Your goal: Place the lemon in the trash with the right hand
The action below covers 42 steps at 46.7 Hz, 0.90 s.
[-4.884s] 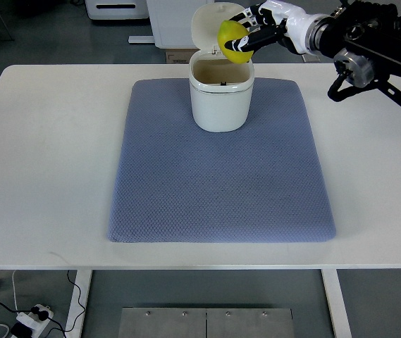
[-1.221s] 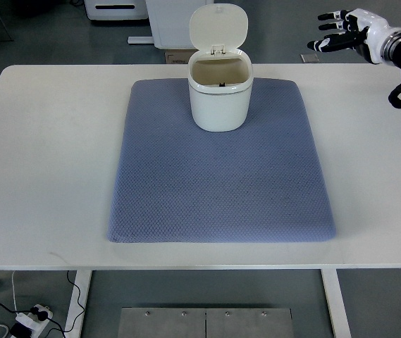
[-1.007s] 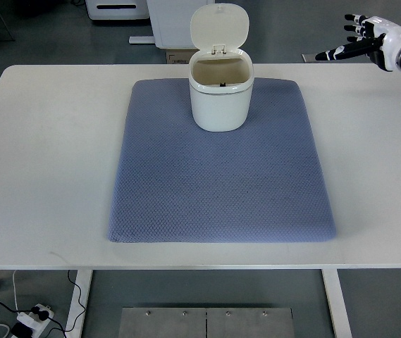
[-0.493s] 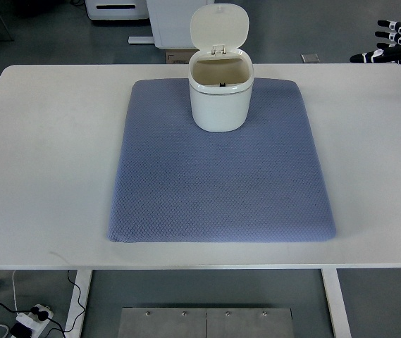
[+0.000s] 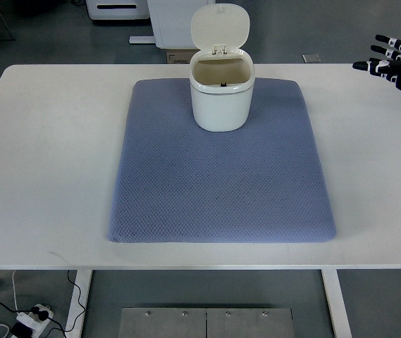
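Note:
A cream trash bin (image 5: 220,95) stands at the back of the blue-grey mat (image 5: 221,169), its lid (image 5: 219,27) tipped up and open. No lemon shows anywhere; the bin's inside is dark and I cannot see its bottom. My right hand (image 5: 396,62) is at the far right edge of the picture, above the table's back right corner, fingers spread and holding nothing. It is far from the bin. The left arm is out of view.
The white table (image 5: 45,162) carries only the mat and the bin. Its front edge runs across the lower part of the picture. Behind the table stand white cabinets (image 5: 175,17) on a grey floor.
The right hand held the lemon over the bin 4.9 s ago; the lemon is now gone from view. Over the last second the empty hand has moved only a little at the right edge.

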### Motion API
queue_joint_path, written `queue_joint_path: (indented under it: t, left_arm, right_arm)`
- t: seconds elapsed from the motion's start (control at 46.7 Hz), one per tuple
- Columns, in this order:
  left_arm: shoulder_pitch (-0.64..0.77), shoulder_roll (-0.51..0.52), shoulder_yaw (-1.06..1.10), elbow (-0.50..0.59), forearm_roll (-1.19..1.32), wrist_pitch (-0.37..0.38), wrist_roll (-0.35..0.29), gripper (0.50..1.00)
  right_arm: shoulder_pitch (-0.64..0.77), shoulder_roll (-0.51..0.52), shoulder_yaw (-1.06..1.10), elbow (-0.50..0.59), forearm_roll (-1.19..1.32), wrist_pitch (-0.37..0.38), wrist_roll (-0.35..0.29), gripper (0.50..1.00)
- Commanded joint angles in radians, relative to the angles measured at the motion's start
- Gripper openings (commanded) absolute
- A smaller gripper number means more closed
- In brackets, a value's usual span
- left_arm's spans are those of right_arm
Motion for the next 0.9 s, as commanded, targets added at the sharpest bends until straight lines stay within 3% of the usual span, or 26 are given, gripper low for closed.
queue_joint_path:
  t: [0.0,0.214,0.664,0.878]
  left_arm:
    - [0.000,0.000,0.000,0.000,0.000,0.000,0.000,1.000]
    - [0.000,0.000,0.000,0.000,0.000,0.000,0.000,1.000]
    - [0.000,0.000,0.000,0.000,0.000,0.000,0.000,1.000]
    - [0.000,0.000,0.000,0.000,0.000,0.000,0.000,1.000]
  right_arm:
    - [-0.036,0.020,0.058,0.008,0.000,-0.010,0.008,1.000]
    - [-0.124,0.086,0.216,0.021,0.001,-0.067,0.080,1.000]
    - [-0.196,0.115,0.239,0.040,0.000,-0.064,0.227,1.000]
    - [-0.262,0.175,0.250,0.039,0.000,-0.073,0.384,1.000]
